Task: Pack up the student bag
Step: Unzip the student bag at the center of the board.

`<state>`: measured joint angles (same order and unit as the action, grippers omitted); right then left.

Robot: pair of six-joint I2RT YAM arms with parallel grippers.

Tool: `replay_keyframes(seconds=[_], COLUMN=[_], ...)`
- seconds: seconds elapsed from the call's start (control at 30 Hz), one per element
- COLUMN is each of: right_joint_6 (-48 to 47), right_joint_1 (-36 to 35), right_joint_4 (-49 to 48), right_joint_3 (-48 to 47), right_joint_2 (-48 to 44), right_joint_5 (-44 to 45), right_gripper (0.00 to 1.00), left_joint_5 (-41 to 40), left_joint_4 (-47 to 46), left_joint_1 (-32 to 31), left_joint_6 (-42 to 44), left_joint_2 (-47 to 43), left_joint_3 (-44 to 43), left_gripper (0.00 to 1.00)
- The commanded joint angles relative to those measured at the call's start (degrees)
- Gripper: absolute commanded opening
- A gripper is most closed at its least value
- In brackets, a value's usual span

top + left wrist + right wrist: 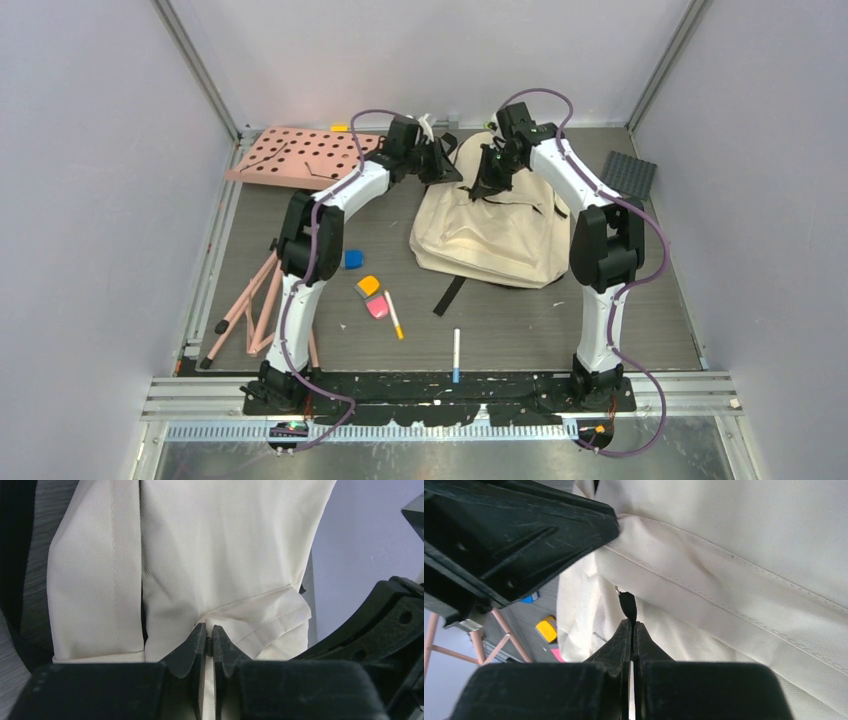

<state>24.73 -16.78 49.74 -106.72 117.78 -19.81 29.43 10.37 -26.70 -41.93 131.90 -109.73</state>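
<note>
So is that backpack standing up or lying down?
Lying down. From above, the student bag is spread flat on the table with its broad cream face up, not propped on its base.

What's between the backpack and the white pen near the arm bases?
A black strap lies between the student bag and the white pen; the rest of that stretch is bare. The top view shows it.

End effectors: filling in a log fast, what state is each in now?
Left end effector: closed on student bag fabric.
Right end effector: closed on a black student bag tab.
</note>
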Motion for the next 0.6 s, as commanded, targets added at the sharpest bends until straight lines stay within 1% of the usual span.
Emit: replay_keyframes(seconds=[0.0,0.03,0.2,0.27,0.37,0.4,0.57], right_joint_6=[-5.2,-5.8,-8.5,-8.6,-8.6,-8.6,-8.3], right_joint_1=[-0.3,-0.5,-1.3,-1.4,-1.4,-1.3,-1.4], right_joint_4=[1.6,2.4,5.4,5.8,5.7,5.7,6.1], right_joint_3=[1.4,1.5,2.7,4.0,6.8,7.4,11.5], right_joint_2=[-3.7,-3.9,-4.5,-5.8,-8.0,-9.0,-12.6], right_joint_5=[4.4,6.1,12.1,16.2,19.3,21.8,26.9], right_gripper=[0.01,0.01,0.01,0.01,0.01,0.01,0.01], left_joint_5=[1.1,1.2,-0.8,-1.7,-2.5,-2.9,-5.9], left_joint_4=[-5.0,-5.6,-8.1,-7.6,-6.6,-6.6,-5.9], left_joint_1=[-0.3,-0.3,-0.2,-0.2,-0.2,-0.1,0.2], left_joint_6=[-1.8,-2.3,-2.4,-1.4,0.0,0.3,2.6], left_joint_2=[-1.4,-1.8,-4.1,-4.9,-6.1,-6.7,-9.7], left_joint_3=[0.1,0.6,2.9,3.4,4.3,4.8,7.9], left_gripper=[0.02,0.00,0.00,0.00,0.00,0.00,0.00])
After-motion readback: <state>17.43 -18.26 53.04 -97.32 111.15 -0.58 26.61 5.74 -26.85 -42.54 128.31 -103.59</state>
